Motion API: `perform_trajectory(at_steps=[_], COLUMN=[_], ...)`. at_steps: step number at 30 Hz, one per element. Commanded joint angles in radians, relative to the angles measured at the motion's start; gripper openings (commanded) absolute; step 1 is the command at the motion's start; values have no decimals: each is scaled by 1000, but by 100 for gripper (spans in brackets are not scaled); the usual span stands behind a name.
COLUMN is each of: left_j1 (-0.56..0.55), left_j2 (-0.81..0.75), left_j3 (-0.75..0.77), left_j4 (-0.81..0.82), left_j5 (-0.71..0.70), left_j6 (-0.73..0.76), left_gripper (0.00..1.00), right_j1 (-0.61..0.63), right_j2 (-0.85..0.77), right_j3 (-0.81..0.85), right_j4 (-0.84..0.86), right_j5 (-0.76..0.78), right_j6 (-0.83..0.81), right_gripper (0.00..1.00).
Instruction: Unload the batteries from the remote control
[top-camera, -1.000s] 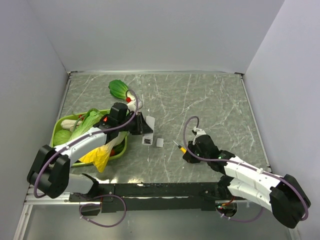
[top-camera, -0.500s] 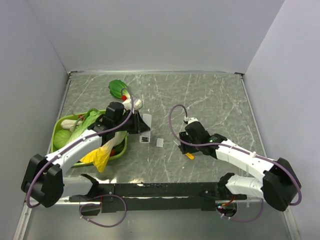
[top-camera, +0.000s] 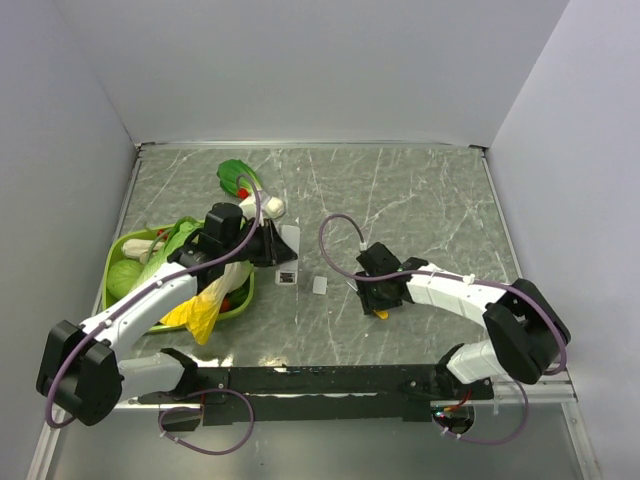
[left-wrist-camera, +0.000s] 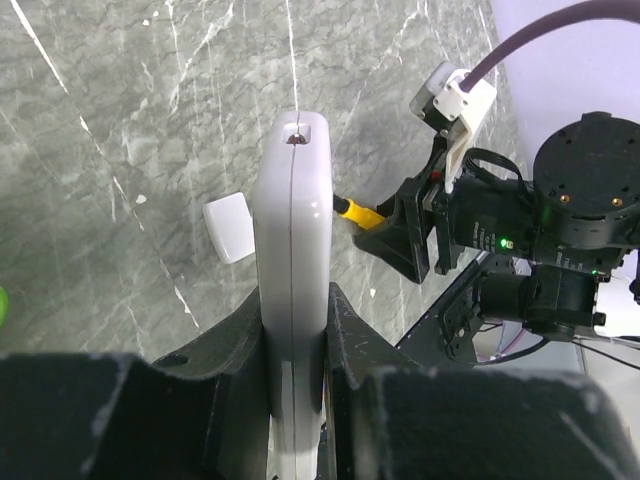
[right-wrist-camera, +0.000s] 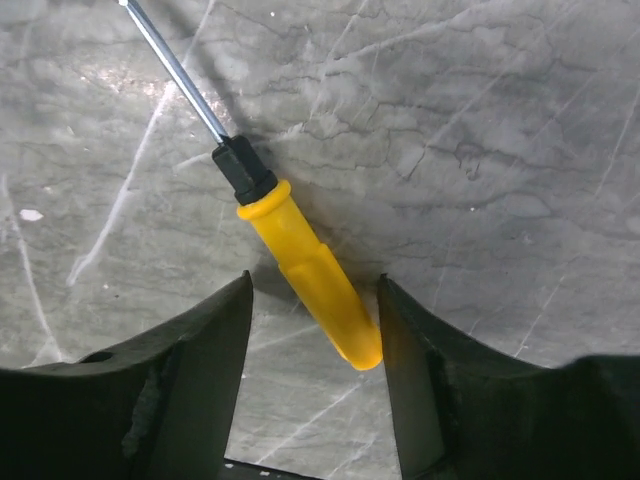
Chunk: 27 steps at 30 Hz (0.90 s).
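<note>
My left gripper is shut on the remote control, a slim white bar seen edge-on in the left wrist view. Its near end shows a dark opening; I cannot make out the batteries. A small grey cover piece lies on the table just right of the remote. My right gripper is open, its jaws either side of a yellow-handled screwdriver lying on the marble, not gripped.
A green basket of leafy vegetables sits at the left under my left arm, with a yellow bag at its near side. A green and white vegetable lies behind. Walls close in the table on three sides.
My right gripper has opened and come down around the screwdriver, which already lay on the table. The right arm has swung left toward the centre. The left gripper keeps hold of the remote.
</note>
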<state>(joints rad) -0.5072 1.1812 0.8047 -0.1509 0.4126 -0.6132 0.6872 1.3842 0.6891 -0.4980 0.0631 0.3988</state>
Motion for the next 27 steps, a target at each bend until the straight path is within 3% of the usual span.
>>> perform_trajectory(at_steps=[1,6,10,13,14,20,24,27], left_j1=[6,9,10,10,12,12,10,10], left_j2=[-38,-41,-41,-40,-41,13,67,81], left_j3=[39,48,53,53,48,74,128,146], left_j4=[-4,-10,-12,-15,-12,-39,-114,-110], left_j5=[-6,-6,-9,-18,-20,-11,17,72], left_j6=[16,20,18,13,13,73,161,190], left_gripper=[1,1,1,1,1,1,1,1], right_j1=[18,101,143,147,146,152,153,149], right_j2=[32,82,122,125,119,-104,-365,-453], right_j3=[18,-11,16,20,20,15,-16,-4], right_j4=[9,23,-2,10,15,50,47,50], right_j5=[-13,30,69,60,58,-15,-202,-345], right_j6=[31,98,115,98,92,-46,-195,-313], right_gripper=[56,50,38,15,0,0,0,0])
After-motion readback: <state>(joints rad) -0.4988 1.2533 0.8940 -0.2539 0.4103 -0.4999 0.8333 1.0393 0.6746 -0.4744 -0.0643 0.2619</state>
